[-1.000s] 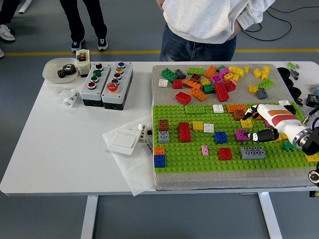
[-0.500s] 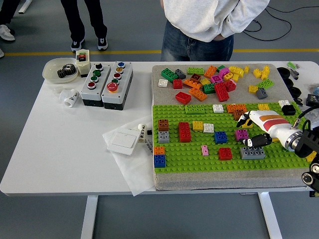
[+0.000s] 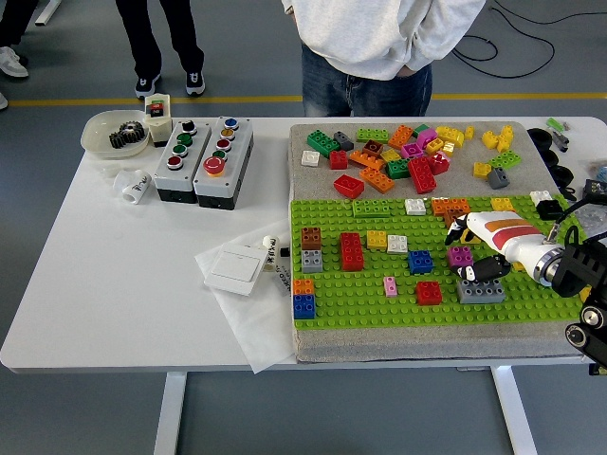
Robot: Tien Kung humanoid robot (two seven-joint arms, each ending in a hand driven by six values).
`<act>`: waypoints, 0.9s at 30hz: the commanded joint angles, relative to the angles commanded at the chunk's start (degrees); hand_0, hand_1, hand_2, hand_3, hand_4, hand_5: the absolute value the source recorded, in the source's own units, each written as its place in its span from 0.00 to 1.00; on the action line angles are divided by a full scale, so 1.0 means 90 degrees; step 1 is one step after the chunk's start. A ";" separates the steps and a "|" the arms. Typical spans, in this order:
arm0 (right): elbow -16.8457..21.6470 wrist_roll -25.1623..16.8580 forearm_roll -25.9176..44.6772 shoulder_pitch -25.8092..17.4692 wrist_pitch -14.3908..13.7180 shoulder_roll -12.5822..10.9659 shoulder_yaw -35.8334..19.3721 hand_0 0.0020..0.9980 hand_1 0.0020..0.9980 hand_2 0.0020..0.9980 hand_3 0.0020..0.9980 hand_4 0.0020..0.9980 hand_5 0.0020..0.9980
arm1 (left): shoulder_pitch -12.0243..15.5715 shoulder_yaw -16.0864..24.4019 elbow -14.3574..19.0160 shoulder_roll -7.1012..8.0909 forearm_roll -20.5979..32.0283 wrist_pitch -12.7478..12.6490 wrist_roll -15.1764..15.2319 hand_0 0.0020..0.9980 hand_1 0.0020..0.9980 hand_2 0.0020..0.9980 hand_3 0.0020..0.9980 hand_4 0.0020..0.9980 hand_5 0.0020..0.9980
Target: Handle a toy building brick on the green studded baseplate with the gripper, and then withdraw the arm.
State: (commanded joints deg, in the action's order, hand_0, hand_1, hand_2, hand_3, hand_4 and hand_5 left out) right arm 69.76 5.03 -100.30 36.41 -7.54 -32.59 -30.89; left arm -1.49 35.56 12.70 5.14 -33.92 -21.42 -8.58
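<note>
**A:** Over the right end of the green studded baseplate (image 3: 379, 308), what is the arm doing?

**B:** The right hand (image 3: 481, 248) comes in from the right edge, white-shelled with orange stripes on its back and black fingertips (image 3: 481, 268). It lies low over the plate, palm down, pointing left. The fingers are curled downward, and the dark tips sit right at the top of the long grey brick (image 3: 481, 291) near the plate's front edge.

**A:** Is it gripping that brick?

**B:** I cannot tell. The tips touch or nearly touch its upper edge, but whether they close around it is not visible. The brick sits flat on the studs.

**A:** What else is close?

**B:** A magenta brick (image 3: 460, 256) just left of the hand on the plate, a red brick (image 3: 429, 293) left of the grey one, and a blue brick (image 3: 420, 262) further left. The loose brick pile (image 3: 408, 152) lies on the grey mat beyond the plate's far edge.

**A:** And compared with a moment ago?

**B:** A second ago the hand was farther right and higher on the plate, over a yellow brick. It has since slid left and toward the front edge, settling at the grey brick. The grey brick itself has not moved. The person in the grey sweatshirt (image 3: 379, 33) beyond the table has shifted slightly left.

**A:** The left arm?

**B:** Not visible.
</note>
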 joint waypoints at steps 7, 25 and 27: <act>-0.0123 0.0024 0.0027 0.0052 0.0064 0.0051 0.0047 0.59 0.60 0.63 0.59 0.82 0.20 | -0.0006 -0.0010 0.0008 0.0010 -0.0005 -0.0006 -0.0002 0.74 0.76 0.81 0.62 0.65 0.63; -0.0394 0.0027 0.0011 0.0144 0.0115 0.0117 0.0128 0.52 0.56 0.60 0.55 0.80 0.19 | -0.0057 -0.0028 0.0028 -0.0001 -0.0019 -0.0023 -0.0035 0.74 0.76 0.81 0.62 0.65 0.63; -0.0405 0.0023 0.0016 0.0143 0.0122 0.0117 0.0134 0.52 0.56 0.60 0.55 0.80 0.19 | -0.0057 -0.0016 0.0028 0.0000 -0.0042 -0.0021 -0.0042 0.74 0.76 0.81 0.62 0.65 0.63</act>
State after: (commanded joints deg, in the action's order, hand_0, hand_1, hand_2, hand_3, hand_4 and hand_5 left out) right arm 66.12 5.24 -100.16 37.70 -6.44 -31.54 -29.68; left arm -2.01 35.41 12.95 5.14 -34.30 -21.61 -8.96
